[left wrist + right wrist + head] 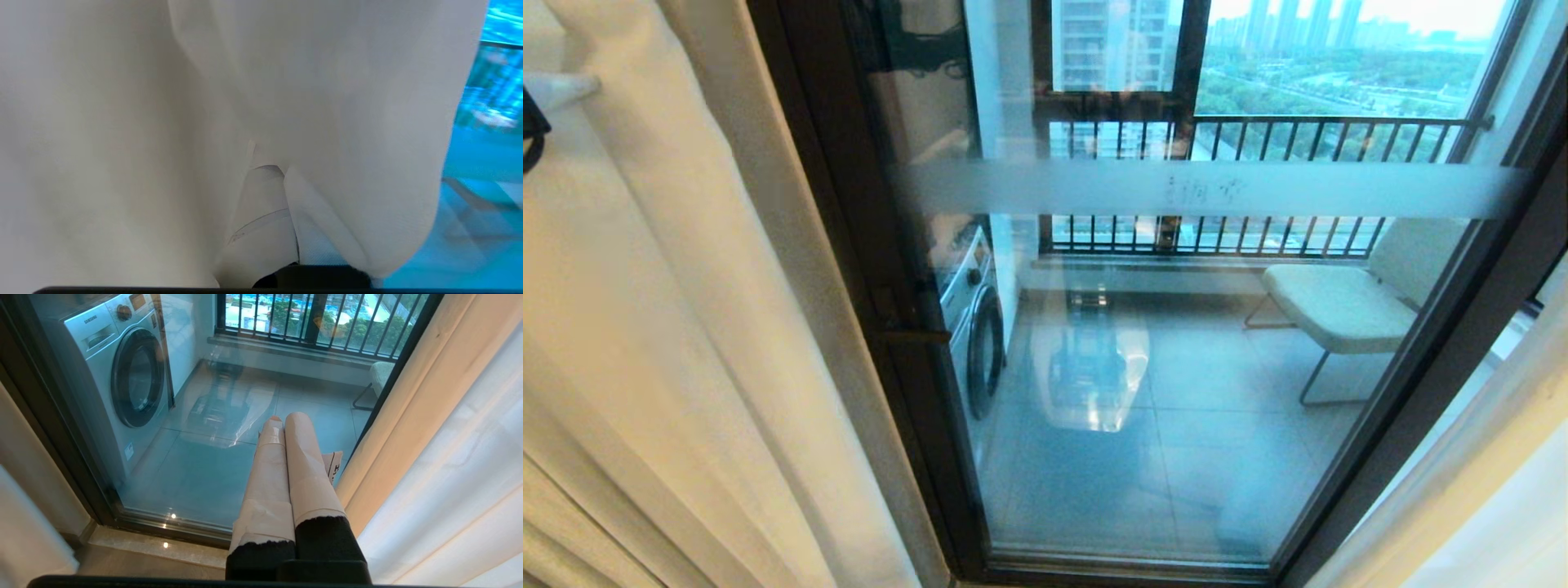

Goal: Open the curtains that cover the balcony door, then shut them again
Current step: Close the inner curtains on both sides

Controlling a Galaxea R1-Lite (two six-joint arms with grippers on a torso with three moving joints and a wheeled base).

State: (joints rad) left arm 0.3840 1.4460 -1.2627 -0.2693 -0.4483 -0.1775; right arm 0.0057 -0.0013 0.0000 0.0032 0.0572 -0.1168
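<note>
Vertically pleated curtains point(686, 327) beside balcony door point(1176, 343)

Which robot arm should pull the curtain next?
Left, probably: its fingers are already buried in the curtain folds, seemingly pinching it. The right gripper points at the balcony door, fingers together, holding nothing.

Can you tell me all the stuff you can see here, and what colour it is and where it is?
curtains: two, cream, pulled to each side of the door
balcony door: one, glass, black frame, frosted stripe, middle
washing machine: one, silver, balcony left
chair: one, pale, balcony right
railing: one, black bars, behind the glass
left end effector: shut on the left curtain
right end effector: shut, empty, low before the glass
</note>
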